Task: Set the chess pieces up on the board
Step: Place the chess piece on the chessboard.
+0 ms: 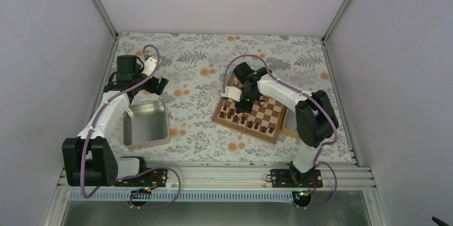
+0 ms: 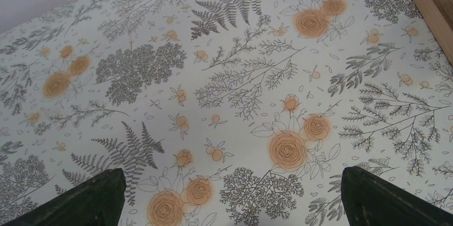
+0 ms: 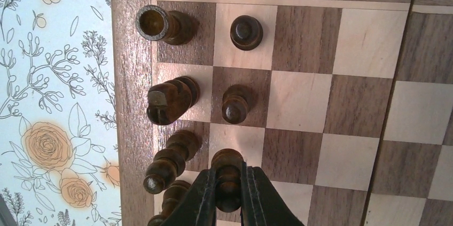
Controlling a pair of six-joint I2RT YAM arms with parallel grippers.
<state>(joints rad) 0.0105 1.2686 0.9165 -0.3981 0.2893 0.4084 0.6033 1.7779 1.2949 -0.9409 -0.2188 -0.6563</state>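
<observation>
The board (image 1: 267, 111) lies right of centre on the flowered cloth, with dark chess pieces (image 1: 251, 123) standing along its near-left side. In the right wrist view several dark pieces stand in two columns by the board (image 3: 347, 39) edge: a rook (image 3: 160, 23), a pawn (image 3: 246, 32), a knight (image 3: 168, 100), another pawn (image 3: 235, 103) and a bishop (image 3: 168, 162). My right gripper (image 3: 228, 186) is shut on a dark pawn (image 3: 228, 175), its base on a light square. My left gripper (image 2: 229, 194) hangs open over bare cloth, far from the board, with nothing between its fingers.
A grey metal tin (image 1: 146, 123) sits at the left near the left arm. A light wooden tray edge (image 1: 288, 130) shows beside the board's near-right corner, and the chessboard's edge shows in the left wrist view. White walls enclose the table.
</observation>
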